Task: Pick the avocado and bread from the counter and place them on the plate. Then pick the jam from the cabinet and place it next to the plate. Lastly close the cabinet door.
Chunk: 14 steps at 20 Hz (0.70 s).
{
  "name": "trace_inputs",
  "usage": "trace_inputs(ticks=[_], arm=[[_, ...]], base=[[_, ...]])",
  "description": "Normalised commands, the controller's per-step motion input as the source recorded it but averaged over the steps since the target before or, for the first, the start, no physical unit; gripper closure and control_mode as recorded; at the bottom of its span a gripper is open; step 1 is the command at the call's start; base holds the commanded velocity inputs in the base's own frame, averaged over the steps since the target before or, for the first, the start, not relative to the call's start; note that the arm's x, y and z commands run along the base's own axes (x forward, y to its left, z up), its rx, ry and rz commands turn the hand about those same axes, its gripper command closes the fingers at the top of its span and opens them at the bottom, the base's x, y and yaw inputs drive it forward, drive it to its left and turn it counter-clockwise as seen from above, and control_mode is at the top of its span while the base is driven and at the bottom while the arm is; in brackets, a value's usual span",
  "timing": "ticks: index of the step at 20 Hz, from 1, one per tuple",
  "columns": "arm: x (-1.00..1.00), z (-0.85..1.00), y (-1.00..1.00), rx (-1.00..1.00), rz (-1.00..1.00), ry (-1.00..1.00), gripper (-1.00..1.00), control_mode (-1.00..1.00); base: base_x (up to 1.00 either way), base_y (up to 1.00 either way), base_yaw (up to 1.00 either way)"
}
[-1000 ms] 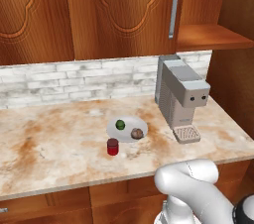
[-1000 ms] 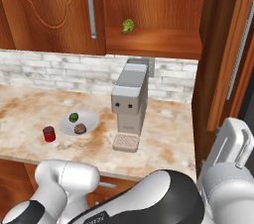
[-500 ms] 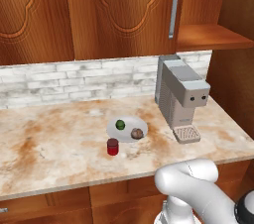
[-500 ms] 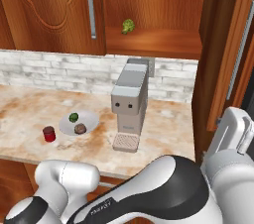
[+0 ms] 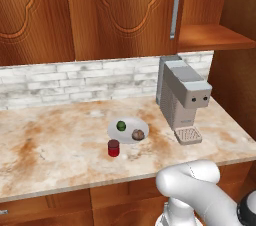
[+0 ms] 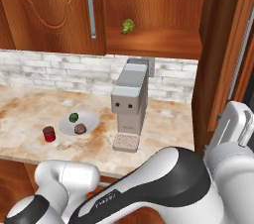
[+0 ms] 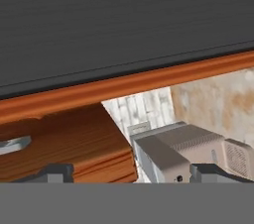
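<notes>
Tabletop [image 5: 55, 145] carries the plate [image 5: 128, 131], which sits left of the grey coffee machine [image 5: 183, 101] and apart from it. On the plate: avocado [image 5: 121, 126] toward the back left, bread [image 5: 137, 134] toward the front right, the two close but not touching. The jam [image 5: 114, 148] stands upright on the tabletop just beside the plate's front-left rim. From the right base camera the same layout holds: plate [image 6: 79, 122], avocado [image 6: 73, 117], bread [image 6: 80, 128], jam [image 6: 48, 134], coffee machine [image 6: 130, 100]. Above, the cabinet [image 6: 154, 15] is open on its right half, wooden shelf exposed, with a yellow-green leafy item [image 6: 128, 26] lying on it near the back. The cabinet door [image 6: 237, 44] stands swung out at the far right, its silver bar handle running down its edge. The hand [image 7: 131, 172] shows as two dark fingertips at the bottom of the wrist camera, set wide apart with nothing between them, so it reads as open and empty. That camera looks across a wood panel and the top of the coffee machine [image 7: 183, 151], rolled relative to the room.
</notes>
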Motion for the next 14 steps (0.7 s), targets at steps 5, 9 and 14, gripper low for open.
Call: trace_inputs(ticks=[5,9,14], arm=[[0.22,0.00,0.02,-0.02,0.00,-0.01,-1.00,-1.00],[0.25,0.00,0.60,-0.15,0.00,-0.02,-1.00,-1.00],[0.63,0.01,0.72,-0.15,0.00,0.00,-1.00,-1.00]], base=[[0.00,0.00,0.00],[0.00,0.00,0.00],[0.00,0.00,0.00]])
